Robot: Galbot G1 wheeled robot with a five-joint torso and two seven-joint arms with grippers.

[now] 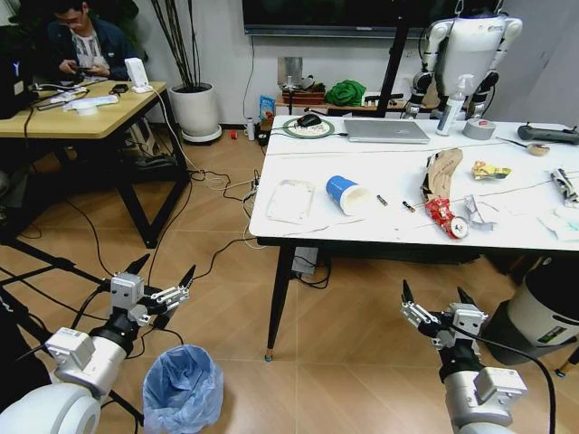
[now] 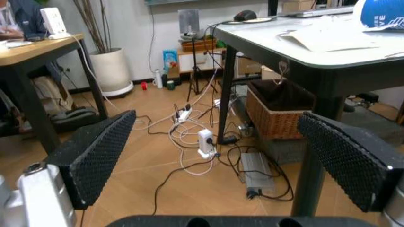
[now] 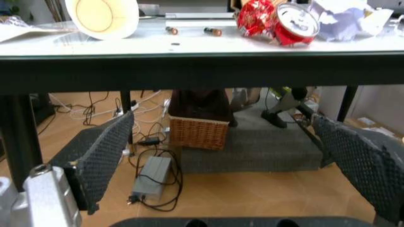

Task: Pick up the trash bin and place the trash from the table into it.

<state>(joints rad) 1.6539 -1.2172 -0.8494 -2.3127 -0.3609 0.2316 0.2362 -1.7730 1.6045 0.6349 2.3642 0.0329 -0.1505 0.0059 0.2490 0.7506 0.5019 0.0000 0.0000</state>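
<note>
— Where's the trash bin (image 1: 182, 387)?

— On the floor by the robot's left side, off the table's (image 1: 398, 231) near left corner, standing free with its blue bag crinkled open. The left gripper (image 1: 161, 274) hangs just above and behind it, fingers spread wide, nothing between them.

— And the right one?

— The right gripper (image 1: 438, 296) hovers below the table's near edge, also spread open and empty.

— The trash?

— On the tabletop. A blue-white paper cup (image 1: 346, 193) lies on its side toward the near edge, a flat white wrapper (image 1: 289, 201) near the left edge, a brown cardboard piece (image 1: 442, 171) further right, and a crushed red can (image 1: 445, 217) close to the near edge beside crumpled paper (image 1: 478, 212).

— Anything else up there?

— A laptop (image 1: 386, 130) along the far edge.
</note>
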